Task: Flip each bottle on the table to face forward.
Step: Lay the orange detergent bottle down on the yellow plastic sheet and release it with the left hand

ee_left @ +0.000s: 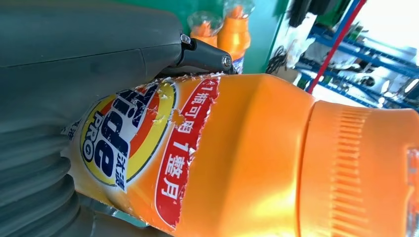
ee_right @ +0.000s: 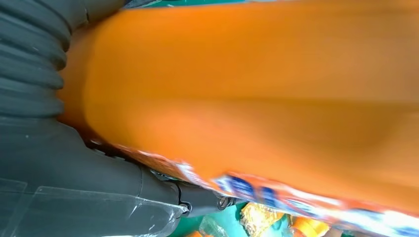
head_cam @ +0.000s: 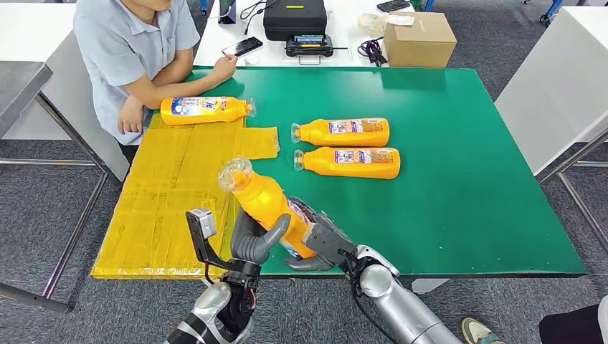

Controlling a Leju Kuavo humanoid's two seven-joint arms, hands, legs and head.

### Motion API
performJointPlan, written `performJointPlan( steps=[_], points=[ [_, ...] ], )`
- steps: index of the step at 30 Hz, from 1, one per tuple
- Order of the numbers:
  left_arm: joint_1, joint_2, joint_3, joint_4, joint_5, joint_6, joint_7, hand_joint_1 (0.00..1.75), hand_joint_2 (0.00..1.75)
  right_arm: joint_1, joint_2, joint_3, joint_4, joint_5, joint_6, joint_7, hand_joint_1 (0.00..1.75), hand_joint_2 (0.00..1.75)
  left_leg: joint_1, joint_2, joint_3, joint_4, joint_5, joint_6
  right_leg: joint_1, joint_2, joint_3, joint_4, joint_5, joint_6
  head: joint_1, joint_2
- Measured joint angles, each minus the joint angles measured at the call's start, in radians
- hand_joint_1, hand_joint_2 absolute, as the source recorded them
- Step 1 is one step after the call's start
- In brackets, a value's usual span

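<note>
Fingers (head_cam: 264,233) of both hands around the tilted orange bottle (head_cam: 262,201), its base hidden behind them.

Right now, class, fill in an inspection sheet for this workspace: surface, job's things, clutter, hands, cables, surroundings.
Surface: green table, yellow mat at its left.
Job's things: held bottle tilted, lifted; two bottles lying side by side; one bottle on the mat.
Clutter: nothing seen on the green table.
Hands: left hand and right hand both grip the held bottle.
Cables: black cables on the white table behind.
Surroundings: seated person, cardboard box, black case.
</note>
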Motion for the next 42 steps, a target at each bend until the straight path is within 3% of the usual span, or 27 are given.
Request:
performJointPlan(
  steps=[7, 10, 12, 15, 21, 24, 27, 30, 32, 37, 40, 42],
  points=[
    [0.002, 0.004, 0.000, -0.044, -0.136, 0.115, -0.038, 1.75, 1.75, 0.013, 0.009, -0.008, 0.009, 0.000, -0.040, -0.007, 0.00, 1.75, 0.000, 0.000, 0.000, 0.000, 0.000, 0.000, 0.000, 0.000, 0.000, 0.000, 0.000, 0.000, 0.000, 0.000],
    [0.000, 0.007, -0.001, -0.049, -0.286, 0.241, -0.052, 1.75, 1.75, 0.038, 0.009, -0.028, 0.008, 0.021, -0.084, -0.021, 0.00, 1.75, 0.000, 0.000, 0.000, 0.000, 0.000, 0.000, 0.000, 0.000, 0.000, 0.000, 0.000, 0.000, 0.000, 0.000],
    [-0.003, 0.012, 0.011, -0.042, -0.479, 0.347, -0.050, 1.75, 1.75, 0.059, 0.009, -0.052, 0.006, 0.036, -0.113, -0.030, 0.00, 1.75, 0.000, 0.000, 0.000, 0.000, 0.000, 0.000, 0.000, 0.000, 0.000, 0.000, 0.000, 0.000, 0.000, 0.000],
    [-0.008, 0.014, 0.080, -0.020, -0.820, 0.416, -0.025, 1.75, 1.75, 0.087, 0.008, -0.098, -0.002, 0.065, -0.138, -0.045, 0.00, 1.75, 0.000, 0.000, 0.000, 0.000, 0.000, 0.000, 0.000, 0.000, 0.000, 0.000, 0.000, 0.000, 0.000, 0.000],
    [-0.006, 0.015, 0.208, -0.017, -0.984, 0.428, -0.004, 1.75, 1.75, 0.121, 0.010, -0.170, -0.029, 0.107, -0.148, -0.054, 0.00, 1.75, 0.000, 0.000, 0.000, 0.000, 0.000, 0.000, 0.000, 0.000, 0.000, 0.000, 0.000, 0.000, 0.000, 0.000],
    [-0.003, -0.013, 0.332, -0.041, -1.392, 0.430, 0.009, 1.75, 1.75, 0.124, 0.015, -0.191, -0.034, 0.122, -0.146, -0.061, 0.00, 1.75, 0.000, 0.000, 0.000, 0.000, 0.001, 0.000, 0.000, 0.000, 0.000, 0.000, 0.000, 0.000, 0.000, 0.000],
    [-0.021, -0.021, 0.461, -0.043, -1.831, 0.431, 0.125, 1.75, 1.75, 0.121, 0.021, -0.207, -0.034, 0.126, -0.132, -0.074, 0.00, 1.75, 0.000, 0.001, 0.000, 0.000, 0.001, 0.000, 0.000, 0.000, -0.001, 0.000, 0.000, 0.000, 0.000, 0.000],
    [-0.059, 0.004, 0.514, 0.003, -2.012, 0.431, 0.286, 1.75, 1.75, 0.113, 0.026, -0.217, -0.032, 0.123, -0.114, -0.086, 0.00, 1.75, 0.000, 0.000, 0.000, 0.000, 0.001, 0.000, 0.000, 0.000, -0.001, 0.000, 0.000, 0.000, 0.000, 0.000],
    [-0.087, 0.029, 0.518, 0.044, -2.064, 0.431, 0.358, 1.75, 1.75, 0.106, 0.030, -0.220, -0.030, 0.121, -0.105, -0.091, 0.00, 1.75, 0.001, 0.000, 0.000, 0.000, 0.002, -0.001, 0.001, 0.000, -0.001, 0.001, 0.000, 0.000, 0.000, 0.000],
    [-0.131, 0.072, 0.506, 0.113, -2.097, 0.431, 0.440, 1.75, 1.75, 0.097, 0.036, -0.222, -0.024, 0.115, -0.095, -0.097, 0.00, 1.75, 0.001, 0.000, 0.000, 0.000, 0.002, -0.001, 0.000, 0.000, -0.001, 0.001, 0.000, 0.000, 0.000, 0.000],
    [-0.181, 0.127, 0.433, 0.191, -2.112, 0.431, 0.561, 1.75, 1.75, 0.087, 0.040, -0.221, -0.018, 0.103, -0.084, -0.104, 0.00, 1.75, 0.001, 0.000, -0.001, 0.000, 0.002, -0.001, 0.000, 0.000, -0.001, 0.001, 0.000, 0.000, 0.000, 0.000],
    [-0.225, 0.164, 0.375, 0.267, -2.109, 0.431, 0.586, 1.75, 1.75, 0.080, 0.041, -0.221, -0.012, 0.094, -0.079, -0.108, 0.00, 1.75, 0.001, 0.000, -0.001, 0.000, 0.002, -0.001, 0.000, 0.000, -0.001, 0.001, 0.000, 0.000, 0.000, 0.000]
  ],
)
